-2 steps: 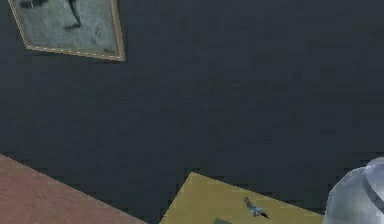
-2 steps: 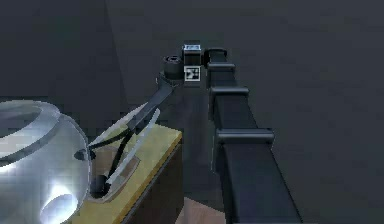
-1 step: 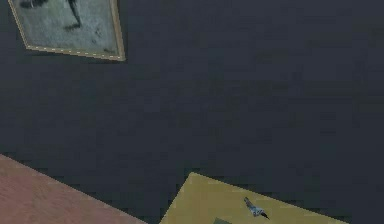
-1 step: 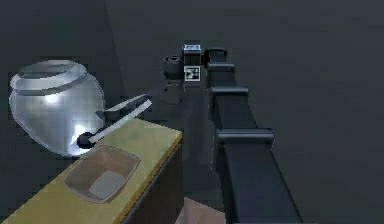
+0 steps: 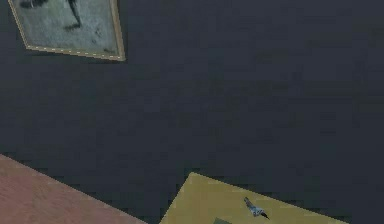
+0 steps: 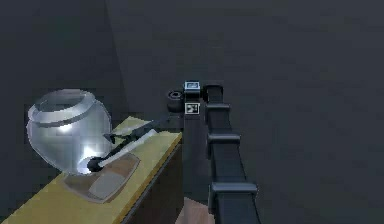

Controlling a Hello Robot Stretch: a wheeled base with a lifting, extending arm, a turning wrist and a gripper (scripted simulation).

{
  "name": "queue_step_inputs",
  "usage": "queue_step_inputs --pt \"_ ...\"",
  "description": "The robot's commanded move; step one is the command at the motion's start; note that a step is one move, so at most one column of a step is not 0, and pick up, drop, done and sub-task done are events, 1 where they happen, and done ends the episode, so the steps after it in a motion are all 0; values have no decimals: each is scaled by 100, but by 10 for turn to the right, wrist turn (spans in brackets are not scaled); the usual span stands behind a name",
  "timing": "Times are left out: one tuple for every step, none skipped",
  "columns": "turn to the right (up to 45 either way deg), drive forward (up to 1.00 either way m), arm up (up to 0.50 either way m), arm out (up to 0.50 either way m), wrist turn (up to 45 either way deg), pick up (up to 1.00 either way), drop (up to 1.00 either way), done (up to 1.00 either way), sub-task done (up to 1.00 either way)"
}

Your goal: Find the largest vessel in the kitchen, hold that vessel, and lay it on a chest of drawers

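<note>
How the jaws stand cannot be told, nor whether anything is held. In the arm side view the gripper is seen with its thin fingers slanted down toward the picture's lower left. Right at their tips the vessel is found: a round, shiny, glass-like bowl with a wide mouth. Beneath the jaws and the vessel a yellow top is spread, judged to be the chest of drawers. Whether the vessel rests on it or hangs just above it cannot be made out. Back from the jaws the white markers and the dark arm are seen, and beyond them a dark wall.

The laying step is judged to be in hand, late in the task. For the next move, the vessel should be brought fully down onto the yellow top, well in from its edge. It should then be let go gently, since a round body may roll, and the arm drawn straight back so the fingers do not drag it off.
</note>
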Motion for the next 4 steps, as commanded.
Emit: queue_step_inputs --pt "0 0 -32 0 0 0 0 0 0" --pt "0 0 0 0 0 0 100 0 0" --pt "0 0 8 0 0 0 0 0 0" --pt "0 0 0 -8 0 0 0 0 0"
